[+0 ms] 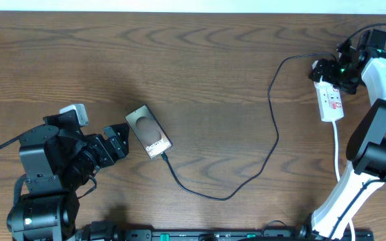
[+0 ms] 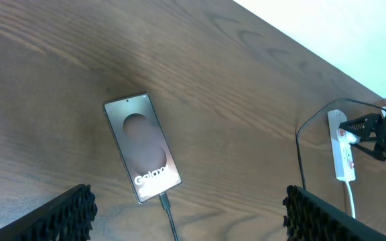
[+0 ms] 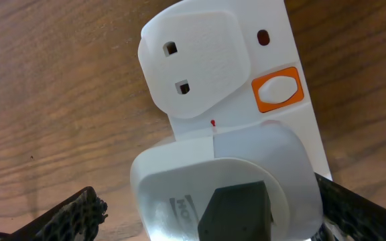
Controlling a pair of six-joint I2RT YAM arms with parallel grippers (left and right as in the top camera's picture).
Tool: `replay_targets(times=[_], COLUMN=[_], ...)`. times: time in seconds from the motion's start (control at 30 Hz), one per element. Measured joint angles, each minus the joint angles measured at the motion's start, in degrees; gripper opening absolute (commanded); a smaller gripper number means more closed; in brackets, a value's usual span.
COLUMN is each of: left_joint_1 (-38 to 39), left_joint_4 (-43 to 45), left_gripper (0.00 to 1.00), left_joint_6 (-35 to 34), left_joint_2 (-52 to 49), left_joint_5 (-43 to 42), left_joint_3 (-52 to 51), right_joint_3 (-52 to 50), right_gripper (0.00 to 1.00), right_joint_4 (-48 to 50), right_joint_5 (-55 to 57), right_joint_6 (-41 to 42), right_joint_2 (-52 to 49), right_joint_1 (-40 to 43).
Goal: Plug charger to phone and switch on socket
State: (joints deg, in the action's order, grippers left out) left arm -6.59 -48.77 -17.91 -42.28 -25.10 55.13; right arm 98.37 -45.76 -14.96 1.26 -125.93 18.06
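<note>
We're holding right gripper (image 1: 328, 72), jaws partly shut, over socket (image 1: 332, 106) upper right; prob. light, slide-prone, so we're targeting orange switch (image 3: 278, 89) squarely. Left gripper (image 1: 120, 140) released.

Dark wood-grain tabletop (image 1: 200, 60). The phone (image 1: 148, 131) lies flat and face up, left of centre toward the near edge and skewed to the edges. The charger (image 1: 275, 127) is seated in its near end, and its thin black cable loops toward the near edge, climbs past the middle and bends off toward the far right corner. There the white socket (image 1: 330, 100) lies lengthwise close to the right edge, its white cord (image 1: 337, 144) trailing back toward the near edge.
</note>
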Motion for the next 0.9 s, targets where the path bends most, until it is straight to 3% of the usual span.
replay_targets(times=[0.47,0.9], left_joint_1=[0.0,0.0], left_joint_4=[-0.1,-0.1], left_gripper=[0.88,0.88], left_joint_6=[0.0,0.0], left_joint_2=[0.0,0.0], left_joint_5=[0.0,0.0], left_joint_3=[0.0,0.0], right_joint_3=[-5.6,-5.7], right_gripper=[0.91,0.91], right_joint_4=[6.4,6.6], right_joint_5=[-0.6,-0.3], right_joint_6=[0.3,1.4], right_joint_2=[2.4,2.6], right_joint_1=[0.0,0.0])
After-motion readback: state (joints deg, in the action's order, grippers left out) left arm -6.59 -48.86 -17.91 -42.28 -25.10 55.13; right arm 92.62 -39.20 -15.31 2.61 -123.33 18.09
